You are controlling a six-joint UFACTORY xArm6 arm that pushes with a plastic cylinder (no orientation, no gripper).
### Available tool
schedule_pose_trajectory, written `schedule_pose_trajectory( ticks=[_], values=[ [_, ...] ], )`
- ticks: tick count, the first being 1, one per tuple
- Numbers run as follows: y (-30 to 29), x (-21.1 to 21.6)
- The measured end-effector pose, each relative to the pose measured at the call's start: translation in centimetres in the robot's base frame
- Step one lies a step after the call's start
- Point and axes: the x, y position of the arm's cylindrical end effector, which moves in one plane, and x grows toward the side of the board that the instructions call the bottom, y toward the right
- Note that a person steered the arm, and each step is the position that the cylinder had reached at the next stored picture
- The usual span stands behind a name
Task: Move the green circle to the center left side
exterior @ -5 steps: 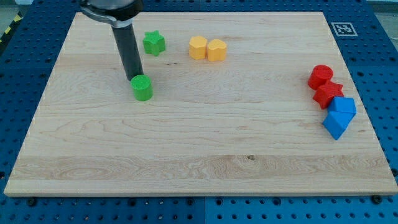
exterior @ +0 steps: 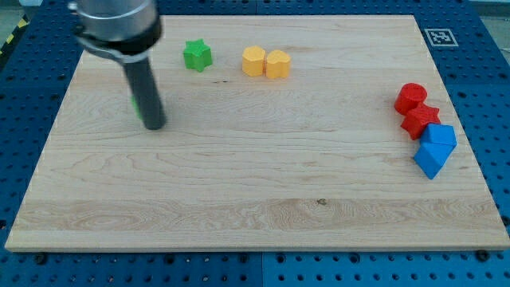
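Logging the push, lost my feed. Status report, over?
My tip down at board's center left. Green circle almost hidden behind the rod, only a sliver showing on its left. Nothing in the way; green star apart, up top.

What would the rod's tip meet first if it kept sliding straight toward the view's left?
My tip already sits against the green circle, mostly hidden behind the rod. Beyond it, the wooden board shows nothing up to its left edge, though depth is unclear.
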Motion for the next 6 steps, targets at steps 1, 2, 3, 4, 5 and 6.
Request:
schedule_pose_trajectory(
  ticks=[1, 2, 3, 4, 5, 6],
  values=[
    [1.3, 0.2],
    [4.1, -0.6],
    [3.2, -3.2],
    [1.1, -3.8],
    [1.0, -6.3],
    [0.0, -11.3]
  ],
)
